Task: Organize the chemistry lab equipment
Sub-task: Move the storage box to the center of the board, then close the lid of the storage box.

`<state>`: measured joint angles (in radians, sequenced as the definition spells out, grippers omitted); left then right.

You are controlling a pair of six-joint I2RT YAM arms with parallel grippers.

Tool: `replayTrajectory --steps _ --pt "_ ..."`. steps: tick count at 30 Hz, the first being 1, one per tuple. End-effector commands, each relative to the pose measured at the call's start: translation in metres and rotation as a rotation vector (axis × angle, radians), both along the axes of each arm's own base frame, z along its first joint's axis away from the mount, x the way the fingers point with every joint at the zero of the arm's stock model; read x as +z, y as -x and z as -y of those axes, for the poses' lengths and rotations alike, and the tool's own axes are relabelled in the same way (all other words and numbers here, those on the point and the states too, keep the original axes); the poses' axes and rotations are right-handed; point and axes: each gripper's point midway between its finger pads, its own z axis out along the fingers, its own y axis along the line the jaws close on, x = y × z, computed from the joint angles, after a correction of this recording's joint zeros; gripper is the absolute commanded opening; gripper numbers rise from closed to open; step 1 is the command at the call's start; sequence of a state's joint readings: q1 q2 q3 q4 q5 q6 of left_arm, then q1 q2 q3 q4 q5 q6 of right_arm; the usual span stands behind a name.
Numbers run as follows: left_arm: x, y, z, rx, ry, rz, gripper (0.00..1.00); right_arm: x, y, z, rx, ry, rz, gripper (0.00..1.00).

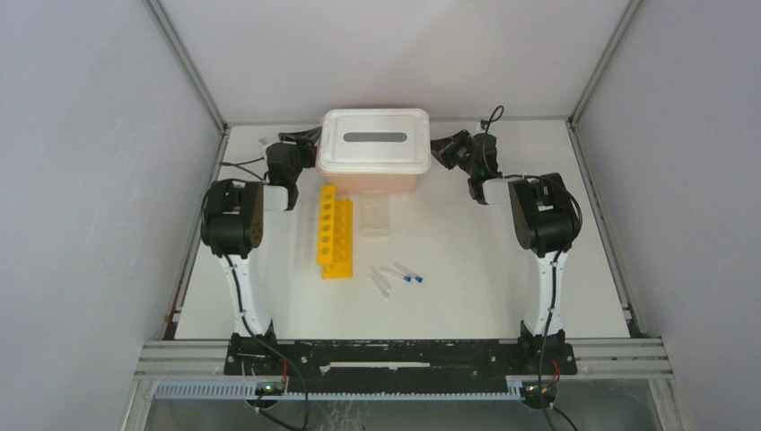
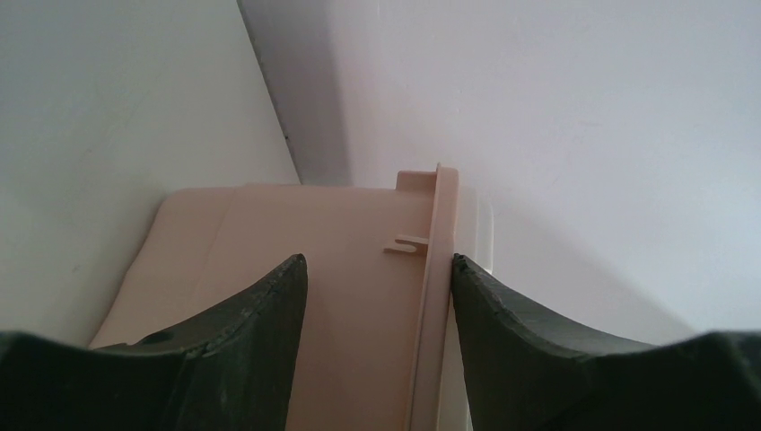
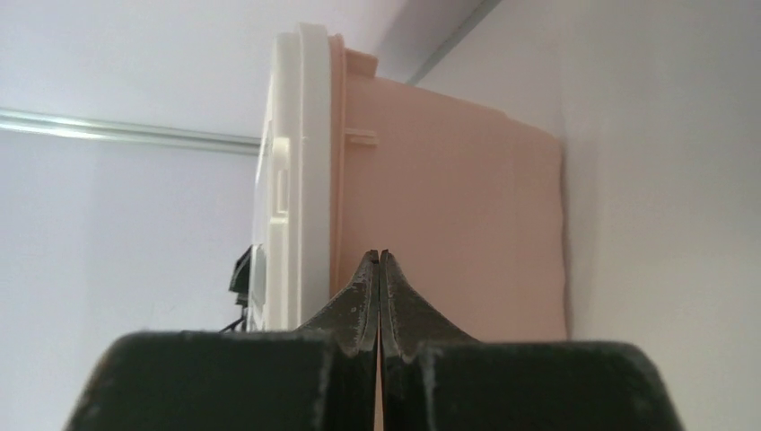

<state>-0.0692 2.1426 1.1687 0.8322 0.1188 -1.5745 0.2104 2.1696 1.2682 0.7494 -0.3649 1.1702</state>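
A long yellow rack (image 1: 334, 232) with round holes lies on the table left of centre. A clear gridded rack (image 1: 377, 217) sits just right of it. A few small clear tubes (image 1: 401, 276), two with visible blue caps, lie loose in front of the racks. My left gripper (image 1: 303, 144) is open at the left end of the pink bin (image 1: 375, 171); in the left wrist view the left gripper (image 2: 377, 265) has the bin's rim ridge (image 2: 438, 242) between its jaws, close to one finger. My right gripper (image 1: 446, 149) is at the bin's right end; the right wrist view shows the right gripper (image 3: 379, 256) shut and empty.
The pink bin has a white slotted lid (image 1: 375, 136) and stands at the back centre, also seen in the right wrist view (image 3: 449, 206). Grey walls enclose the table on three sides. Both arms reach toward the back.
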Motion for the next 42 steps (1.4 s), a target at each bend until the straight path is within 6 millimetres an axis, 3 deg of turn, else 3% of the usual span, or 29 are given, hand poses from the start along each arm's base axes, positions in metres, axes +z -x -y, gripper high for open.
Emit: replayTrajectory --steps 1,10,20,25,31,35,37,42 --pt "0.009 -0.002 0.003 -0.060 -0.118 -0.003 0.64 0.017 -0.008 0.021 -0.079 0.125 0.027 0.01" --pt "-0.004 -0.002 -0.022 -0.037 -0.267 -0.062 0.64 0.015 -0.020 0.030 -0.117 0.301 0.005 0.02" --pt "-0.007 0.006 -0.057 0.059 -0.416 -0.119 0.64 0.045 -0.027 0.019 -0.119 0.490 0.025 0.02" --pt "0.003 0.006 -0.061 0.077 -0.449 -0.083 0.65 0.052 -0.032 0.008 -0.092 0.513 0.034 0.02" --pt "0.017 0.000 -0.054 0.067 -0.405 -0.013 0.65 0.047 -0.036 0.000 -0.064 0.534 0.023 0.02" --pt "0.021 0.004 -0.059 0.091 -0.422 -0.003 0.66 0.047 -0.038 -0.001 -0.060 0.547 0.025 0.02" --pt "0.021 0.003 -0.077 0.120 -0.426 -0.011 0.66 0.047 -0.039 -0.002 -0.057 0.547 0.025 0.02" --pt "0.017 0.006 -0.080 0.119 -0.448 -0.019 0.66 0.047 -0.041 -0.008 -0.041 0.544 0.030 0.02"
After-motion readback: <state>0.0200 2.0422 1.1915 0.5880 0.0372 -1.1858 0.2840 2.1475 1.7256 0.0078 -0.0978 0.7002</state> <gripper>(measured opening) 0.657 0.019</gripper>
